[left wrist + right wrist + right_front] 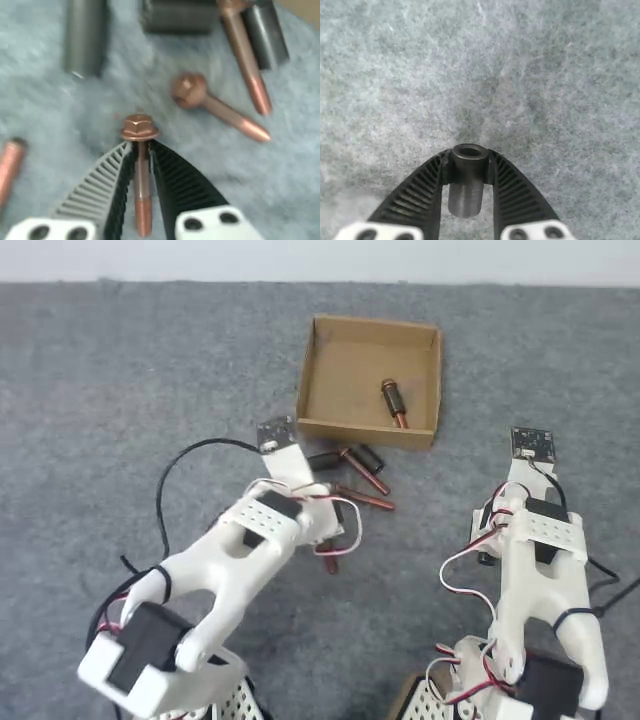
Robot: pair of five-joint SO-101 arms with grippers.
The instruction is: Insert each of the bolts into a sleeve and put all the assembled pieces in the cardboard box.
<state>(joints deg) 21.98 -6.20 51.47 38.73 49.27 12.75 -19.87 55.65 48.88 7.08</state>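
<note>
Your left gripper (140,149) is clamped on a bolt (142,190). The shank runs between the two fingers, and the hex head pokes out just past the tips. Your right gripper (469,159) pinches a sleeve (466,192), open end about level with the fingertips. Loose bolts (362,497) lie on the carpet at the cardboard box's (365,431) 6 o'clock. One assembled piece (394,401) rests inside it.

An open cardboard box (345,365) holds one sleeved bolt (395,403), loose copper bolts (225,112) and dark sleeves (85,37) lie on the tabletop beside it, a hex-headed bolt (141,172) sits clamped in the left pincer (140,146), and a short sleeve (466,187) in the right pincer (468,156).
</note>
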